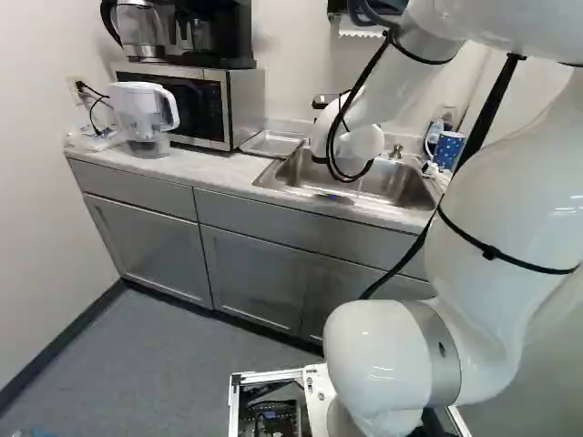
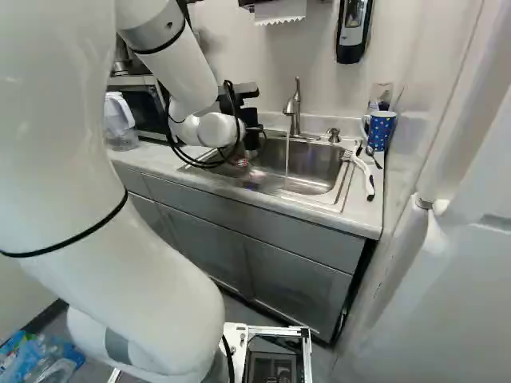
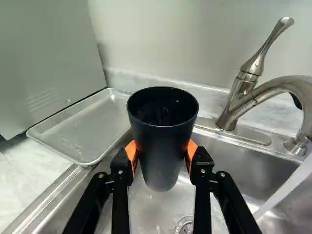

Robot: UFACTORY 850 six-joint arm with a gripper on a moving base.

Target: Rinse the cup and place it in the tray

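Black cup [image 3: 163, 146] clamped in the part-open tool [image 2: 251, 132], metal tray [image 3: 87, 126] between sink [image 1: 401, 187] and microwave [image 1: 248, 105], faucet [image 3: 237, 104] running

The inside bottom of the cup [image 3: 162, 156] was too dark to make out, and its wall hid part of the sink [image 3: 229, 161]. The wrist view's edge cut off the tip of the faucet [image 3: 239, 105] and part of the drain [image 3: 186, 227]. The arm [image 1: 496, 218] hid the faucet in the left base view and most of the tray [image 3: 85, 129] in the right base view. The coffee maker [image 1: 228, 27] was cut off at the left base view's edge.
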